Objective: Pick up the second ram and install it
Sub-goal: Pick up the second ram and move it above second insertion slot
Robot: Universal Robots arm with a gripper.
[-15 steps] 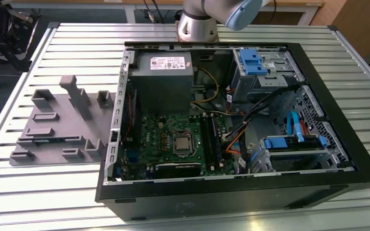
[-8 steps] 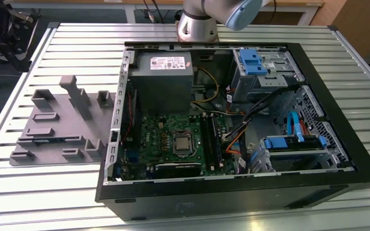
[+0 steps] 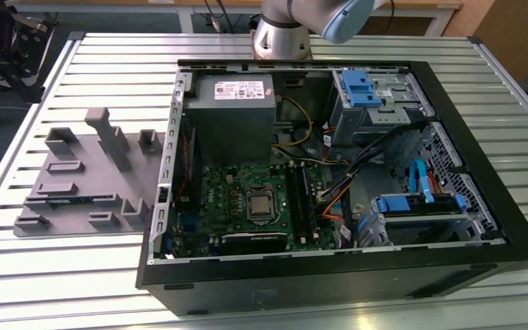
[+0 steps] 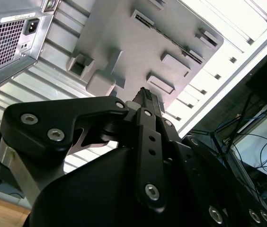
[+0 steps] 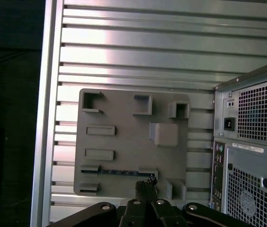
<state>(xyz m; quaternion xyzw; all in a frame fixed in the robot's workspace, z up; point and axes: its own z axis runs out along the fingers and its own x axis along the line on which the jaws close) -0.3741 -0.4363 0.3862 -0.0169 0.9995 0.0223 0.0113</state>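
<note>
My end effector [image 5: 145, 187] is clenched on nothing: in both wrist views the two fingers meet at their tips with no board between them. It hangs well above the grey holder [image 5: 124, 142], pointing down toward the holder's edge where the second ram [image 5: 119, 172] lies. In the first wrist view the stick shows just past my fingertips. I judge that I am roughly lined up over it but not yet down at it, so the pick-up has not begun.

The second ram seems to stand on its long edge in a narrow slot of the holder, with only a thin blue strip showing above the grey. I take it that the slot keeps the stick upright and in a known spot. That would leave its upper edge free for fingers to close on the flat faces.

The computer case [image 3: 337, 275] lies on its side just beside the holder, on the same slatted table [image 3: 108, 69]. Its open face is up, so the green motherboard [image 3: 236, 196] and its long black slot rails [image 3: 298, 199] look upward. I judge that this allows a straight push down into a rail. I cannot tell whether a rail already holds a stick.
</note>
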